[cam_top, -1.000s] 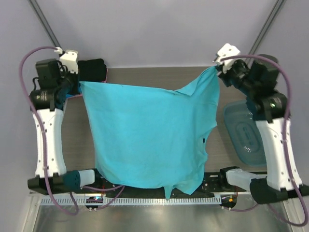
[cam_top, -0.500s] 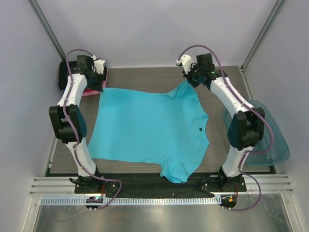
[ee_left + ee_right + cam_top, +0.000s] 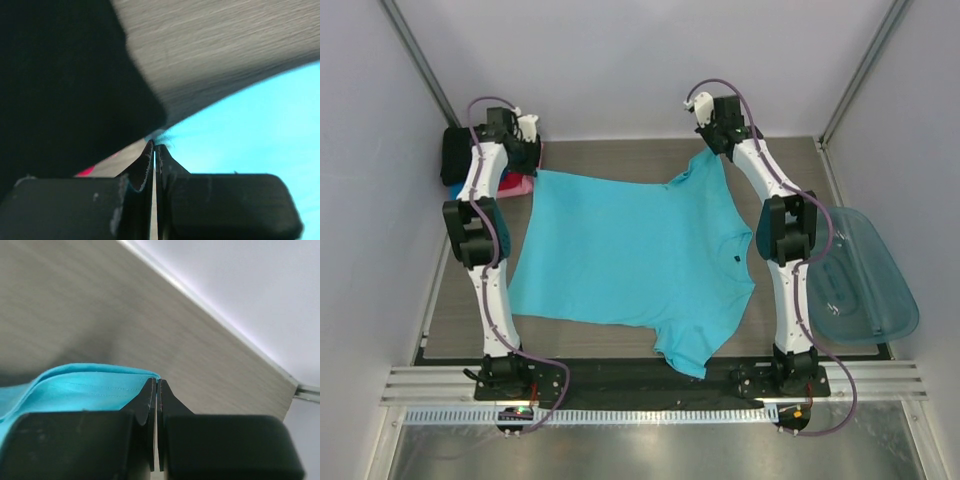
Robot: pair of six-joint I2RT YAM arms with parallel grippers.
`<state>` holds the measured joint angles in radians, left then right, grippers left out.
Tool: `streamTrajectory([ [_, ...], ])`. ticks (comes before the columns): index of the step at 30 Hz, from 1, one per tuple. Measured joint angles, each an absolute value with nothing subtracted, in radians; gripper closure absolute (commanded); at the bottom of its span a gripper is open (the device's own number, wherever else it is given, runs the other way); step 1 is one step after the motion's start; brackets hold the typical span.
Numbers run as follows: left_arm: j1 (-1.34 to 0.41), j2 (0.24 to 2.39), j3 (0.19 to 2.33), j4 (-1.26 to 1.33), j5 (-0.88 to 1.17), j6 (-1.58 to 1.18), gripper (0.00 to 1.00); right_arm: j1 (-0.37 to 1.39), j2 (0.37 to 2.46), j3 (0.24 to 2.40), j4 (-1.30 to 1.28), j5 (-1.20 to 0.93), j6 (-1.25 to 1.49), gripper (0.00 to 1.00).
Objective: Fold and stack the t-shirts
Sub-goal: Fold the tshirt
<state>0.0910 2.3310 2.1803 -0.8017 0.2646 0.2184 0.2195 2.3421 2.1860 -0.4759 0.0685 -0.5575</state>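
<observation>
The turquoise t-shirt lies partly on the wooden table, its near sleeve hanging toward the front edge. My left gripper is shut on the shirt's far left corner, next to a stack of folded shirts: black on top, pink-red under it. The black one fills the left of the left wrist view. My right gripper is shut on the shirt's far right corner, low over the table near the back edge.
A translucent teal plastic tub lies at the right edge of the table beside my right arm. Grey walls close the back and sides. A metal rail runs along the front by the arm bases.
Both arms have swung the hanging shirt away to the far side and lowered it. It went from held up in the air to lying partly on the table, still gripped at both far corners.
</observation>
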Motion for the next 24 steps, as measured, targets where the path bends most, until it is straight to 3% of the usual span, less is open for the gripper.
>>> streamTrajectory([
  [7, 0.025, 2.378, 2.226, -0.788, 0.193, 0.226, 1.00, 0.206, 2.465, 2.364, -0.458, 0.095, -0.538, 0.99],
  [16, 0.009, 2.524, 2.424, -0.725, 0.094, 0.221, 1.00, 0.207, 2.560, 2.390, -0.380, 0.149, -0.516, 0.99],
  [24, 0.009, 2.525, 2.403, -0.684, 0.112, 0.226, 1.00, 0.207, 2.521, 2.315, -0.360, 0.150, -0.526, 0.99],
])
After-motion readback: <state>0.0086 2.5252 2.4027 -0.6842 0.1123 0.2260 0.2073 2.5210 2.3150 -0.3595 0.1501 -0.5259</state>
